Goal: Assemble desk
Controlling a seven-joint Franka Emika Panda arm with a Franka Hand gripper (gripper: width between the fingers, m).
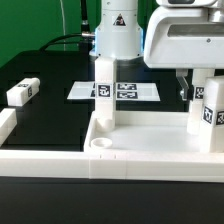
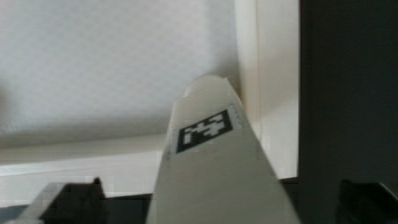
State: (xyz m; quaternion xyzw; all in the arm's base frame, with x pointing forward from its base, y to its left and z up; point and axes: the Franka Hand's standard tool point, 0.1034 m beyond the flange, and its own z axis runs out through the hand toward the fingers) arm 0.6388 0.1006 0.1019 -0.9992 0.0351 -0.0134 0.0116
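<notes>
Find tabletop (image 1: pixel 150 136) lying flat on black table (image 1: pixel 60 75), at the front of the exterior view, rim up, with a round socket (image 1: pixel 100 143) at its near corner toward the exterior view's left. Note left leg (image 1: pixel 104 95) upright just behind that socket, foot inside the rim, tags facing the camera; cannot tell whether seated in a socket. Note right leg (image 1: pixel 209 108) upright at the tabletop's side toward the exterior view's right, foot likewise inside the rim. Record pincer (image 2: pixel 199 205) spread wide, hanging over the right leg and straddling its upper part. In the wrist view, see that tagged leg rising between the dark fingers (image 2: pixel 68 205), with a gap on the visible side; cannot confirm contact on the other side. Log loose leg (image 1: pixel 22 92) lying on its side on the table, well apart from the tabletop, toward the exterior view's left. Log marker board (image 1: pixel 125 92) flat on the table behind the tabletop and the left leg. Note white rail (image 1: pixel 8 125) at the exterior view's left edge, near the tabletop's corner.
</notes>
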